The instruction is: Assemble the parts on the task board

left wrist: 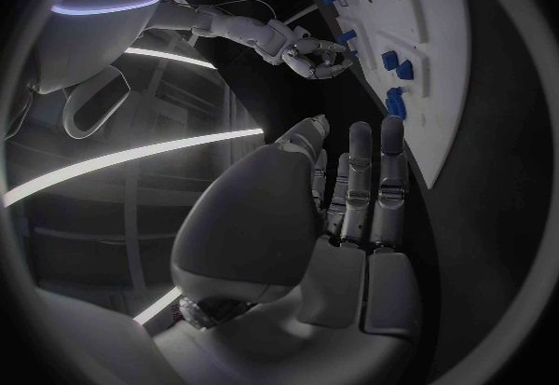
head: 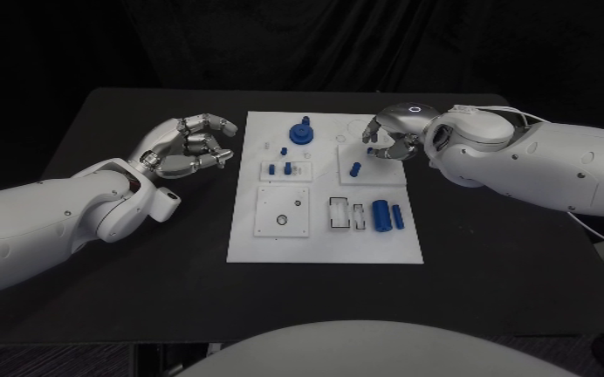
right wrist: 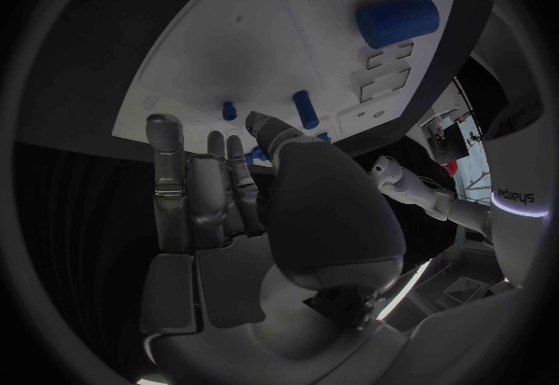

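Over the task board's (head: 324, 246) far right corner the right hand (head: 393, 137) hovers, fingers curled on nothing, while the left hand (head: 188, 146) hangs beside its left edge, fingers loosely apart

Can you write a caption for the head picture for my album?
Two robot hands, left and right, hover beside a white board with blue parts.

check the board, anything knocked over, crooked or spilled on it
Nothing stands out. The task board lies square on the black table, its blue parts sit in or on it, including two blue cylinders lying side by side near its right edge. The left hand and right hand hold nothing.
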